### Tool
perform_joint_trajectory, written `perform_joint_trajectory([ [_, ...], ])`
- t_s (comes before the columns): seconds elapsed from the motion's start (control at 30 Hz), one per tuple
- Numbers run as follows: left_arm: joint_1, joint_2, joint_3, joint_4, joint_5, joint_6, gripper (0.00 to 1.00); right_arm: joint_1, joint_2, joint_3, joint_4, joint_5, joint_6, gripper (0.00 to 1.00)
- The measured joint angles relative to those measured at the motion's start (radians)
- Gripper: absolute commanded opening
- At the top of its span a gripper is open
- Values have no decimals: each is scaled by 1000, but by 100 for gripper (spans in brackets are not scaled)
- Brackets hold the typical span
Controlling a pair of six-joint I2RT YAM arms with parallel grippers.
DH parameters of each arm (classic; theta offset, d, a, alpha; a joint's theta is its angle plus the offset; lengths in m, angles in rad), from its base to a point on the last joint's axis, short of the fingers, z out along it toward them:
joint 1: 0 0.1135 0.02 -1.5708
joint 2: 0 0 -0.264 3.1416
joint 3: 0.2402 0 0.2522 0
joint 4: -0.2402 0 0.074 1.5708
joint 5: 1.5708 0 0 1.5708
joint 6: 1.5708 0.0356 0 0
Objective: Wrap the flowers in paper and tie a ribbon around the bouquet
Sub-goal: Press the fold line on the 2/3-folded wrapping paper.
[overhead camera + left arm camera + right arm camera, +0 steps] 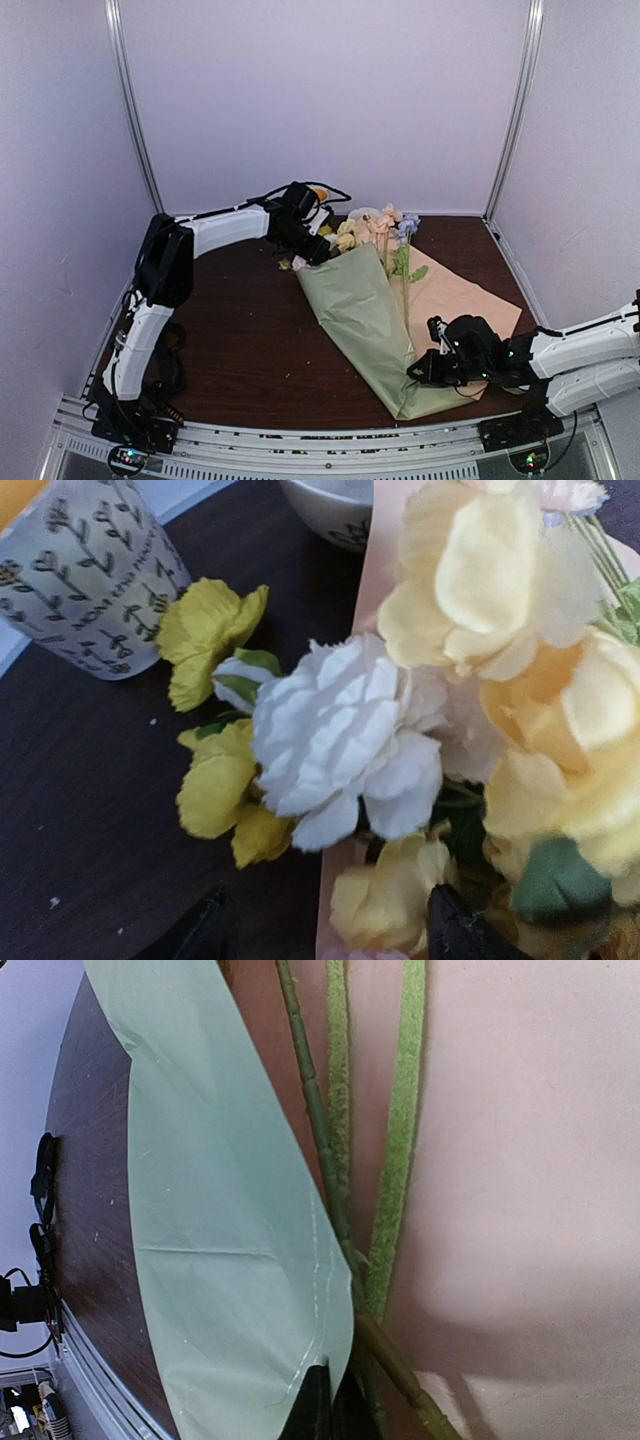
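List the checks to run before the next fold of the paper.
1. Stems lie on the paper: ok.
2. Left side folded over: ok, green up.
3. Right side folded over: not ok, peach face flat.
4. Left claw open at the flowers: ok.
5. Right claw shut at the paper's edge; hold on paper: cannot tell.
6. Ribbon in sight: not ok.

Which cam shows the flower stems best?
Right wrist: the stems run close up and sharp along the peach face of the paper, beside its green fold. Top external shows them only as thin lines between the blooms and the fold. Left wrist is nearly all blooms, with a few thin stems at top right.
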Motion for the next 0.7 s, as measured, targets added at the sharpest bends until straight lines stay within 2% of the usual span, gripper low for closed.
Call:
perform_joint_trajectory([
  [0.1,0,-130,-113,14,-27,9,69,-1,-3,0,-4,0,0,0],
  [0.23,-20,-389,-322,67,-85,36,66,-2,-9,0,-11,1,0,0],
  [0.33,-73,-557,-462,138,-106,77,61,-3,-8,0,-11,0,-1,0],
  [0.4,-133,-614,-534,175,-84,116,57,-3,-8,0,-11,0,-1,0],
  [0.47,-188,-607,-578,187,-46,150,55,-3,-8,0,-11,0,-1,0],
  [0.57,-241,-518,-602,171,-1,183,54,-3,-7,0,-11,0,-2,0],
  [0.7,-240,-367,-603,138,-11,206,54,-3,-5,1,-11,-2,-4,0],
])
